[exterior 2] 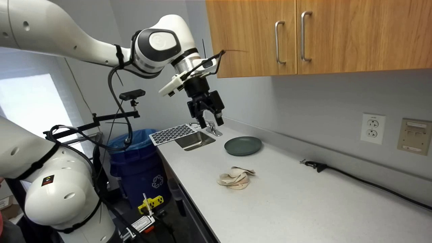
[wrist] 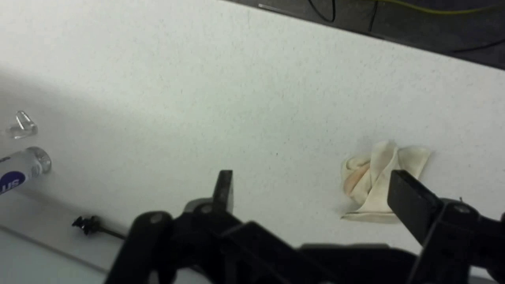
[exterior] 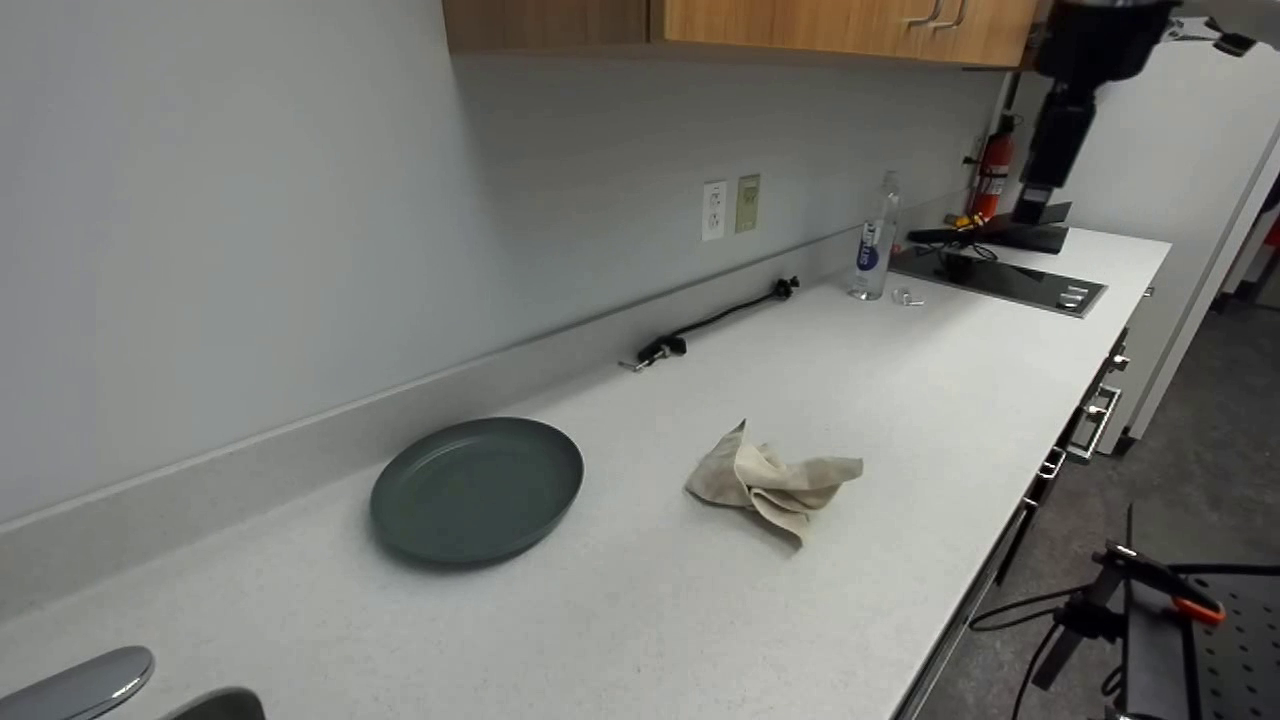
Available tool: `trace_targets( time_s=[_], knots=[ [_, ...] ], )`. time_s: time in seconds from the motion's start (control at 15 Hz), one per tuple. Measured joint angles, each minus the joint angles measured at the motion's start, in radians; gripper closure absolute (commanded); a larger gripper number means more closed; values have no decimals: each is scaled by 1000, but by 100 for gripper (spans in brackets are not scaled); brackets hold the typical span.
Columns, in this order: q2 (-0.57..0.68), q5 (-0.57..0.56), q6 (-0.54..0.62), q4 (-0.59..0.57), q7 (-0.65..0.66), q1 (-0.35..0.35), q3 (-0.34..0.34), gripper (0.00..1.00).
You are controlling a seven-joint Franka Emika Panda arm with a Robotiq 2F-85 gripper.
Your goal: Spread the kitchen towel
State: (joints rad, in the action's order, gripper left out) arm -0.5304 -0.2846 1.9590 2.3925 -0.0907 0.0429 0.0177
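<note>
"Kitchen towel (exterior: 768, 482) — where, exactly?"
"Crumpled on the bench (exterior: 930, 390), well apart from the end effector (exterior: 1031, 210) — between seven and eight o'clock from it in an exterior view."
"Holding anything?"
"No, jaws spread, nothing gripped."
"And the towel's lie?"
"Long axis roughly nine to three, weakly; one corner aims at three o'clock."

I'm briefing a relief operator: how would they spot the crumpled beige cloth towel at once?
Along the plain grey wall runs a long white countertop, with a round dark green plate near the wall. The crumpled beige cloth towel lies apart from it, farther from the wall. Unlike the smooth plate, it is folded fabric with pointed corners.
</note>
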Motion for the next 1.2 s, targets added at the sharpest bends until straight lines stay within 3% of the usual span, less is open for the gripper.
trace_targets(
  time_s=[0.27,0.87,1.2],
  knots=[
    [119,1,5,-111,0,0,1,0],
    [132,6,7,-110,-5,-7,-3,0],
    [226,82,130,-79,-34,-65,-9,0]
  ],
)
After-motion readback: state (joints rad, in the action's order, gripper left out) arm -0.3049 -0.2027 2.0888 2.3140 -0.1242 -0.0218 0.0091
